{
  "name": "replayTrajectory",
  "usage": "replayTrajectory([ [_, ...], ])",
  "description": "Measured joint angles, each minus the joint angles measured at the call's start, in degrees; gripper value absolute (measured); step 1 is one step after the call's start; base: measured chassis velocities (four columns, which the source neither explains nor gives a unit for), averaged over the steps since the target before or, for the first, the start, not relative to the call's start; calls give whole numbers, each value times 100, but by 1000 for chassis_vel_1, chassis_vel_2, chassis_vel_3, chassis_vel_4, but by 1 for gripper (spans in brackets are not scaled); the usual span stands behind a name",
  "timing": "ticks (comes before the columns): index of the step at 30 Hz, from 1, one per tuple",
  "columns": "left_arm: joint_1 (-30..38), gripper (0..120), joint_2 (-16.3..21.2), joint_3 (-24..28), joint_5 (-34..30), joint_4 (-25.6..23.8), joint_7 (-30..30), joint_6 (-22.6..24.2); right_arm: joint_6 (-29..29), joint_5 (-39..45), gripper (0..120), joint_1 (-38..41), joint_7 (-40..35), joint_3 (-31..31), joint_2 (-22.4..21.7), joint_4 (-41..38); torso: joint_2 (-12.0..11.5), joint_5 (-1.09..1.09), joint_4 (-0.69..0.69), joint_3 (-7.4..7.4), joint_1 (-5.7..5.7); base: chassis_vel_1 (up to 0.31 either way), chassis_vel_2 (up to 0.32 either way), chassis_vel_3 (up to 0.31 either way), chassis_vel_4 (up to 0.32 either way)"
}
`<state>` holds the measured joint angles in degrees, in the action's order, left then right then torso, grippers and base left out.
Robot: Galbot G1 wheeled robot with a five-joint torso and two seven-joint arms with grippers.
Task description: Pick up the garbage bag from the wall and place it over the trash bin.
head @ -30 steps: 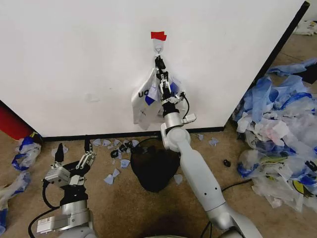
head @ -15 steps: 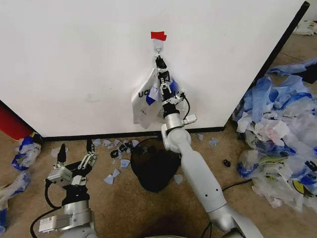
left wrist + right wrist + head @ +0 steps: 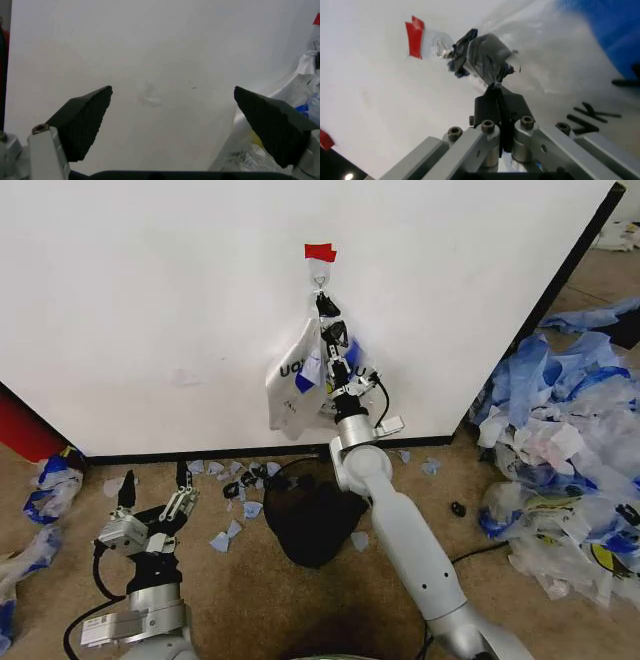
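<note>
The garbage bag (image 3: 293, 385), clear plastic with blue trim and black print, hangs from a small hook (image 3: 319, 277) under a red tape patch (image 3: 320, 252) on the white wall (image 3: 150, 300). My right gripper (image 3: 326, 308) reaches up to the crumpled black plastic just below the hook. In the right wrist view the right gripper (image 3: 495, 88) is shut at that black plastic (image 3: 485, 56). The black mesh trash bin (image 3: 312, 520) stands on the floor below the bag, beside my right arm. My left gripper (image 3: 153, 480) waits open low at the left, facing the wall (image 3: 150, 45), with the bag (image 3: 300, 86) off to one side.
A big heap of blue-and-white plastic scraps (image 3: 560, 440) covers the floor at the right. Small scraps (image 3: 235, 480) litter the carpet along the wall's black base strip. A red object (image 3: 25, 430) sits at the wall's left end.
My right arm's elbow has swung slightly to the right while its gripper has closed at the black plastic below the hook. The left arm has barely moved.
</note>
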<state>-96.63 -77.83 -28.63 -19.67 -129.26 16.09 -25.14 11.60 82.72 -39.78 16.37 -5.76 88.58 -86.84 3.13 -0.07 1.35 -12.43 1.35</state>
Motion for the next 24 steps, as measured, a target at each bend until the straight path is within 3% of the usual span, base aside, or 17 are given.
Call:
replayTrajectory([
  [12,30,97,46,0,-22,24,24,-4,45,-81,0,-641,-137,117,-209,-808,0,0,-1,0,0,0,0,0,0],
  [24,134,97,125,-10,-113,67,81,31,41,10,0,-1462,-230,211,-857,-1896,0,0,1,0,0,0,0,0,0],
])
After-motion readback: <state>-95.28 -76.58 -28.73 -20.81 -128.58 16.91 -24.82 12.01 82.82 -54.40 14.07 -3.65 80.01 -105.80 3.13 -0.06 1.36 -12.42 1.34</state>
